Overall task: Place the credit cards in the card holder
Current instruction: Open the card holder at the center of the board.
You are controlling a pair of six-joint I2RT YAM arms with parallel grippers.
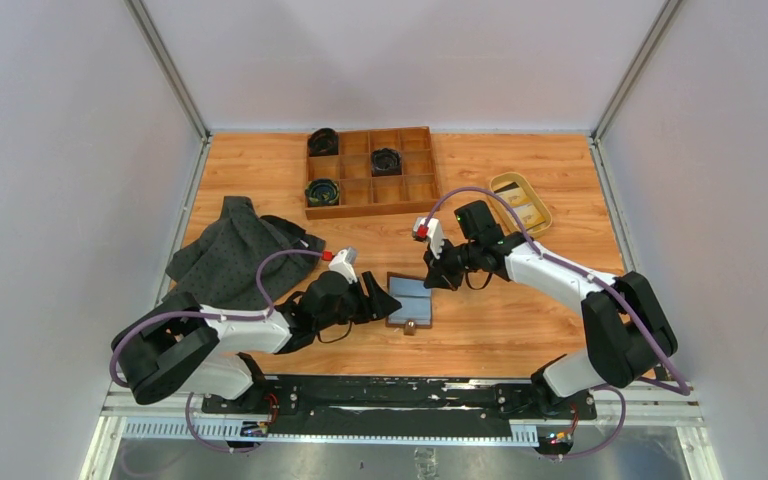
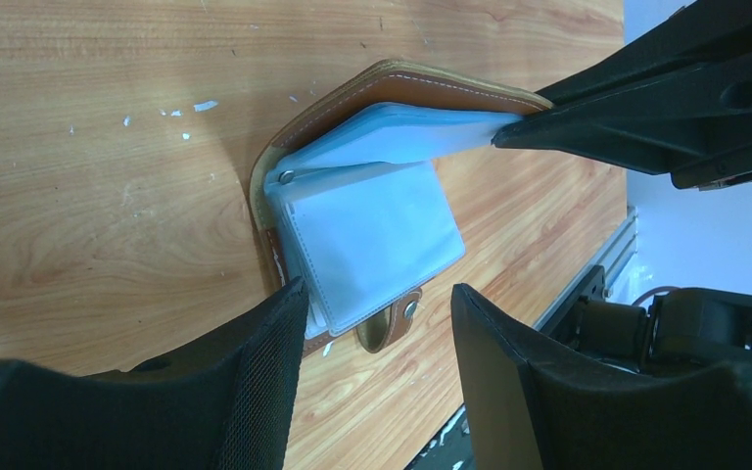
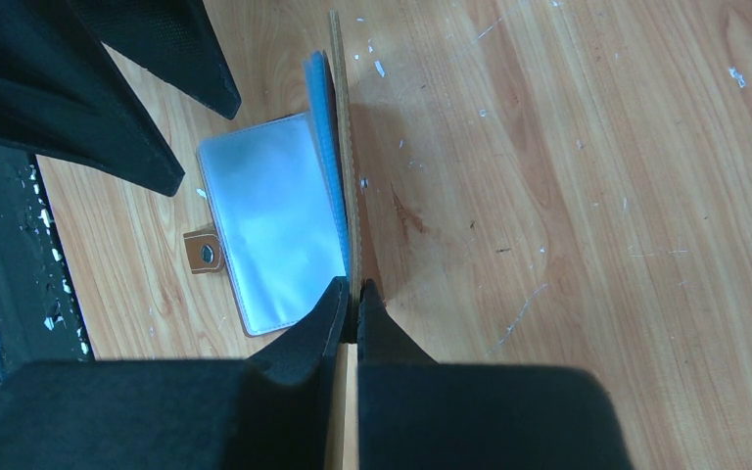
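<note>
Wooden tabletop [image 1: 520, 330] fills the floor of the scene, with a dark grey cloth [image 1: 225, 255] heaped on the left, its near edge hidden behind the left arm. Far centre sits the compartment tray [image 1: 370, 211], with dark coiled things in three cells, too small to name. On to the left hand [image 1: 380, 298]: it's parted about halfway and gripping nothing, its fingers [image 2: 274, 343] standing either side of the card holder's [image 1: 409, 300] snap-tab end; contact is hard to judge. The right hand [image 1: 432, 275] is pinched tight on the holder's raised leather cover, seen edge-on from its own wrist. The holder lies open near centre, pale blue sleeves up and looking bare. Far right, the tan dish [image 1: 508, 178] holds the credit cards [image 1: 523, 208], which are blurry and impossible to count.
</note>
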